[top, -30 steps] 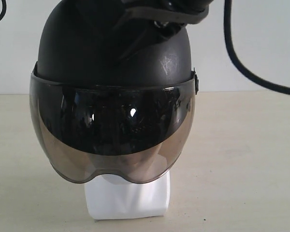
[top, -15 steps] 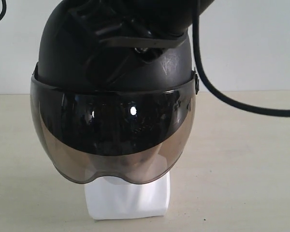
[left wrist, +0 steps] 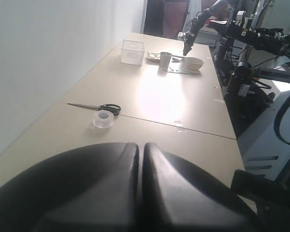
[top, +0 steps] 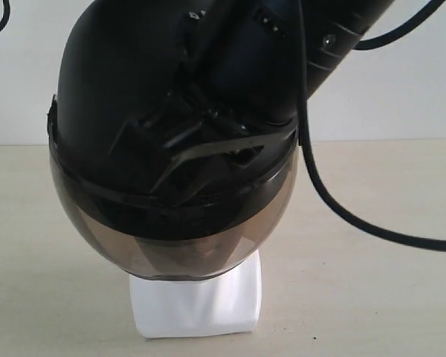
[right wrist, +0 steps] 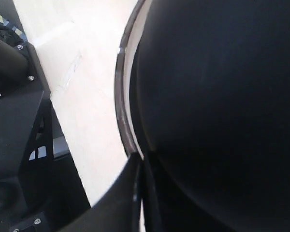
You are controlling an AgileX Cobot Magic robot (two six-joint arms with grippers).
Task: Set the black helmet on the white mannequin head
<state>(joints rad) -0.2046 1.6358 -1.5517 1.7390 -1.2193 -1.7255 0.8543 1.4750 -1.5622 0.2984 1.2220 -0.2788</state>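
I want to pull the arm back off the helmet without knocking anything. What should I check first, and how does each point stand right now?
1. The helmet covers the white head: ok, only the neck base shows below the visor.
2. The head stands upright on the table: ok.
3. The right gripper is free of the helmet: not ok, jaws together at the visor's rim; pinching it, cannot tell.
4. The cable hangs clear: not ok, it crosses in front of the helmet's side.
5. The left gripper is out of the way: ok, jaws shut, no helmet in its view.
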